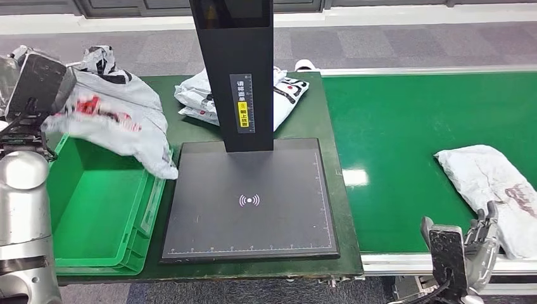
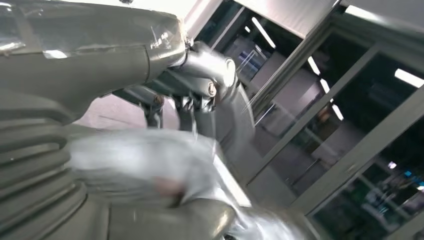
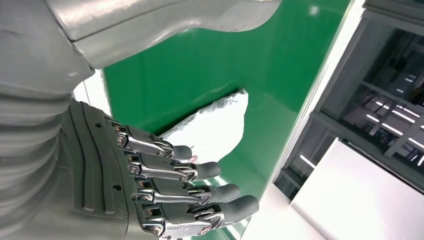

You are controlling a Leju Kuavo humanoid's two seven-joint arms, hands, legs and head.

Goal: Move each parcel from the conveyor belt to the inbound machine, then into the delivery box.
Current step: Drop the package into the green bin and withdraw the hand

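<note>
My left hand point(image 1: 35, 88) is letting go of a grey parcel point(image 1: 117, 117) hanging over the green delivery box point(image 1: 95, 209), at 9 o'clock from the inbound machine point(image 1: 250, 202); I judge this drop nearly done. The box interior looks bare. One more parcel on the belt point(image 1: 491, 183) waits on the conveyor belt point(image 1: 392, 152). My right hand point(image 1: 468, 250), fingers loosely spread and holding nothing, hovers just beside it. Another bag point(image 1: 202, 95) lies at 12 o'clock.
</note>
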